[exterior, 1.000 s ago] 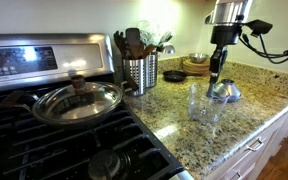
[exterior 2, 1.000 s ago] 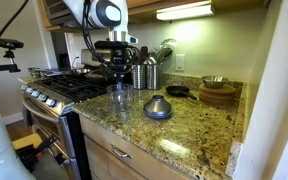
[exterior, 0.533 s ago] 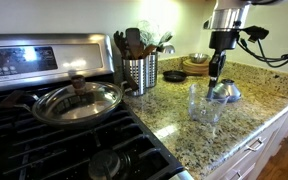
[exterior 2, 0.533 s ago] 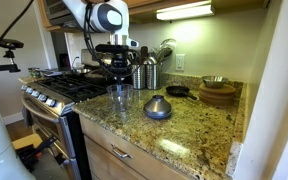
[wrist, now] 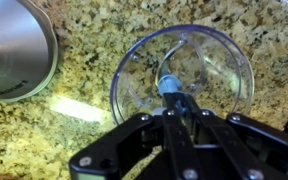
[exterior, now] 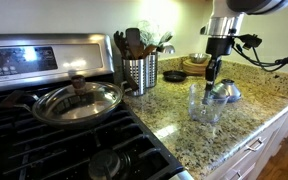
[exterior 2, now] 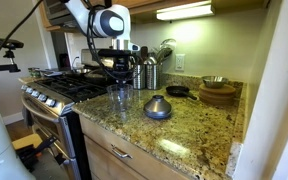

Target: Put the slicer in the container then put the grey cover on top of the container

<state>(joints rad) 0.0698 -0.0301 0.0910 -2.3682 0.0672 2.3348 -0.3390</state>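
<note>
The clear container [exterior: 203, 103] stands on the granite counter, and it also shows in the other exterior view [exterior 2: 119, 96]. The grey cover [exterior: 225, 91] lies just beside it, seen too in the other exterior view [exterior 2: 158, 107] and at the left of the wrist view [wrist: 14, 50]. My gripper [exterior: 212, 72] hangs just above the container, also in the other exterior view [exterior 2: 121, 76]. In the wrist view the fingers [wrist: 176, 108] are shut on the slicer [wrist: 169, 86], whose blue hub and clear blades sit inside the container's rim [wrist: 134, 62].
A perforated steel utensil holder [exterior: 140, 72] stands behind the container. A pan with a glass lid [exterior: 76, 100] sits on the stove. A small black pan [exterior 2: 177, 91] and a metal bowl on round wooden boards [exterior 2: 218, 93] are at the back. The counter edge [exterior: 254, 132] is near.
The gripper has moved down a little over the container. The container and cover have not moved.
</note>
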